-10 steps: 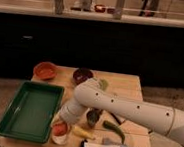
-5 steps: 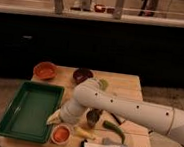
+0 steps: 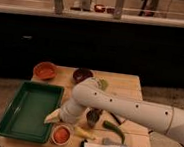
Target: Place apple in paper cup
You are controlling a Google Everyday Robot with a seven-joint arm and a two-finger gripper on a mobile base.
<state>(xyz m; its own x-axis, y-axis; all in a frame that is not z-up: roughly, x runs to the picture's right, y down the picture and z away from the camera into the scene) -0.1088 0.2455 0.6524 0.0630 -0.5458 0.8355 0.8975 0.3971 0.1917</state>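
Apple (image 3: 62, 133) seemingly seated already in paper cup (image 3: 68, 140) at bench (image 3: 129, 87) front, beside green tray (image 3: 28, 108), tool (image 3: 55, 117) just up-left of cup, spread impossible to tell; judged nearly done, only pulling clear left.

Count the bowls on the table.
2: orange bowl at the table's back left; dark red bowl just right of it. The arm may hide more. The gripper sits by the tray's right edge.
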